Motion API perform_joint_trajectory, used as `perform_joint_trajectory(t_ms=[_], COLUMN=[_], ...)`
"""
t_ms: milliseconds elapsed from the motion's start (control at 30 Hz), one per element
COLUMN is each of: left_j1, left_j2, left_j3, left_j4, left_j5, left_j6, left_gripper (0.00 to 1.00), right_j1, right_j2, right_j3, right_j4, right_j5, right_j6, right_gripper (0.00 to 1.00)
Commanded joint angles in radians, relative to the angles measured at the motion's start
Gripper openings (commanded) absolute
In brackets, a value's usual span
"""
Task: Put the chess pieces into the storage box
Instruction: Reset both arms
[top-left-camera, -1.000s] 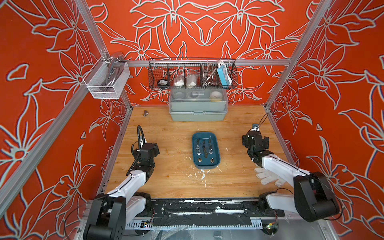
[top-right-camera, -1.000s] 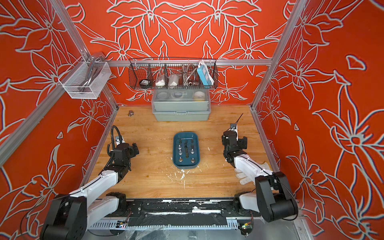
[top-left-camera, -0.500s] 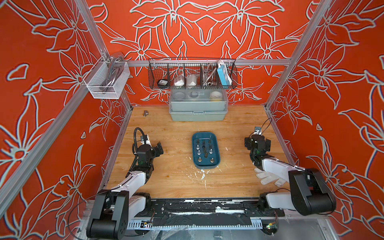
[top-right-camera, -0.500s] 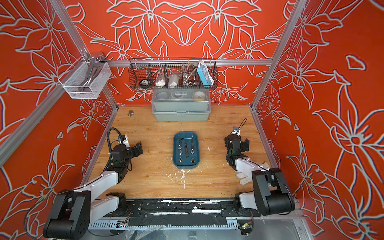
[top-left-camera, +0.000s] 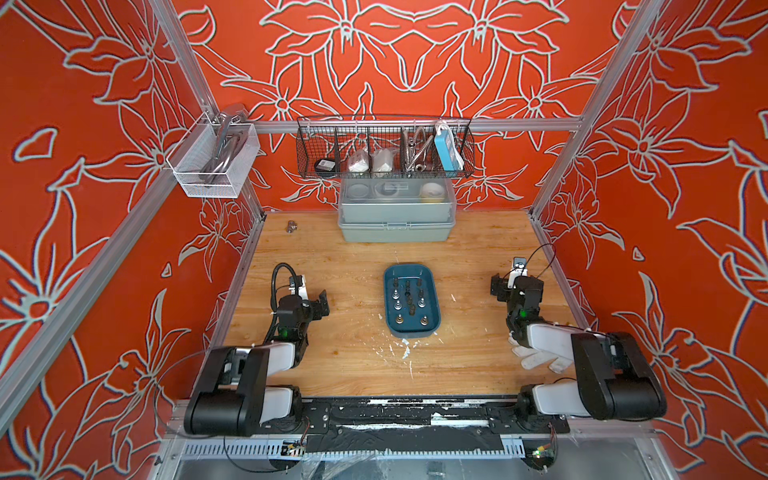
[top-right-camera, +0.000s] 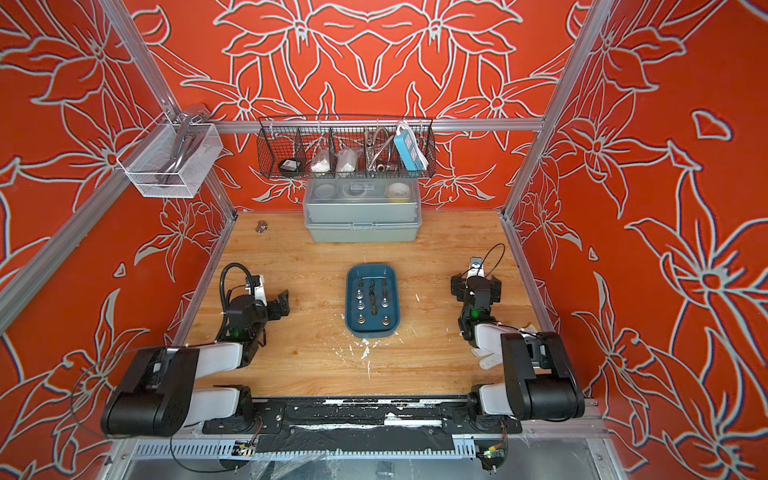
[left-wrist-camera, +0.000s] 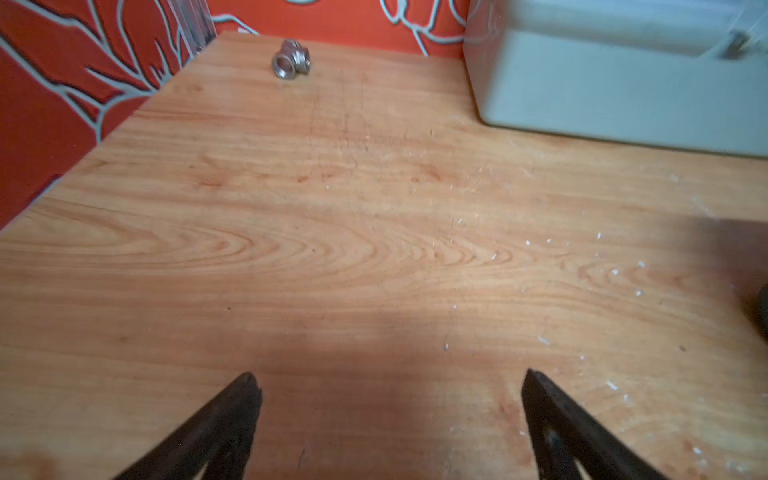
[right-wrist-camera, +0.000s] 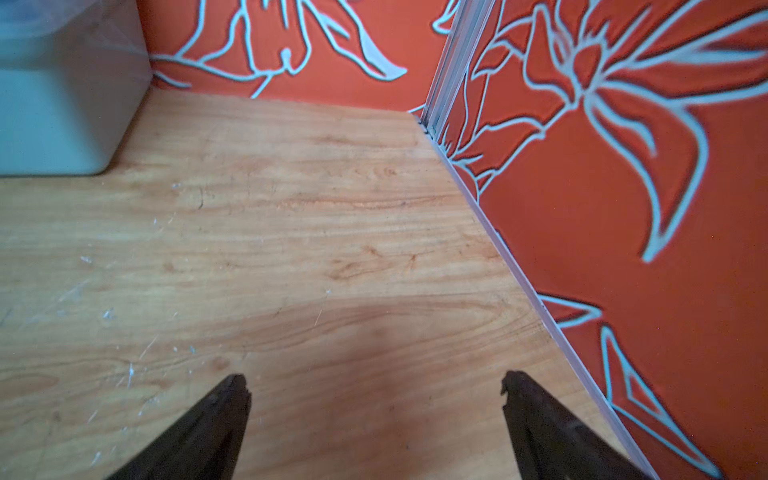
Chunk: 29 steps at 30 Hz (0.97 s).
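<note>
Standing in the shallow teal plastic storage box (top-left-camera: 411, 332), tiny silver, gold and dark chess pieces (top-left-camera: 409, 299) look light, slick, so pinch each waist; left gripper (left-wrist-camera: 388, 376) and right gripper (right-wrist-camera: 374, 380) gape wide, empty.

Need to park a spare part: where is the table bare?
Bare wood: between tray and left gripper, between tray and right gripper, the strip up to the grey box, and the far right corner. Crowded: the tray, full of pieces; a fitting sits far left.
</note>
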Motion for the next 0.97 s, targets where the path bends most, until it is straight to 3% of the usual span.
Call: perform_joint_trajectory(t_ms=[0, 933], left_j1=[0.009, 0.011], left_j2=[0.023, 0.032], left_j3=[0.081, 0.113], left_j4=[-0.004, -0.047], left_j5=[0.041, -0.002], left_j6=[0.032, 0.014], left_gripper=[0.98, 0.98], right_j1=[-0.003, -0.003], right_j2=[0.019, 0.02], right_j3=[-0.02, -0.031], right_j4=[0.013, 0.037], right_j5=[-0.044, -0.04], right_j6=[0.019, 0.015], right_gripper=[1.0, 1.0])
